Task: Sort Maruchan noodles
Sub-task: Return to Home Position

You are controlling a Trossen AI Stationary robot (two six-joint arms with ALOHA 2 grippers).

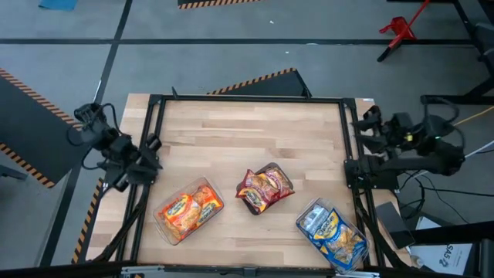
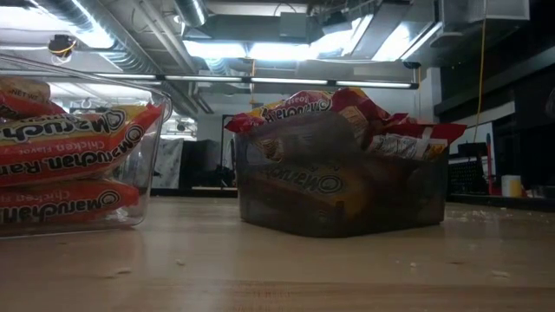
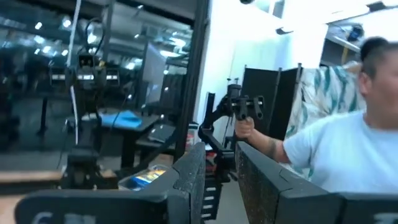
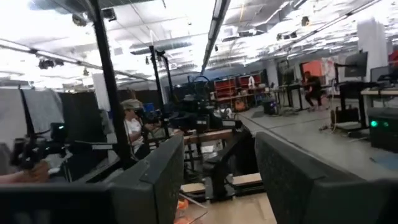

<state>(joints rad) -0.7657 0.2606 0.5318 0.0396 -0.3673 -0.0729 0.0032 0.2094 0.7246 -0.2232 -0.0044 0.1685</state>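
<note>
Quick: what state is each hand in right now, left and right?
Left hand: open, holding nothing.
Right hand: open, holding nothing.

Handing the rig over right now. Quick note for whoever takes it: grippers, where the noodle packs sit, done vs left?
Left gripper: open, empty, at the table's left edge.
Right gripper: open, empty, at the table's right edge.
Orange packs are in the left clear bin, red packs in the black bin, blue packs in the right clear bin.
Done: no loose pack shows on the table.
Left: nothing visible to sort; just confirm both arms are parked.
</note>
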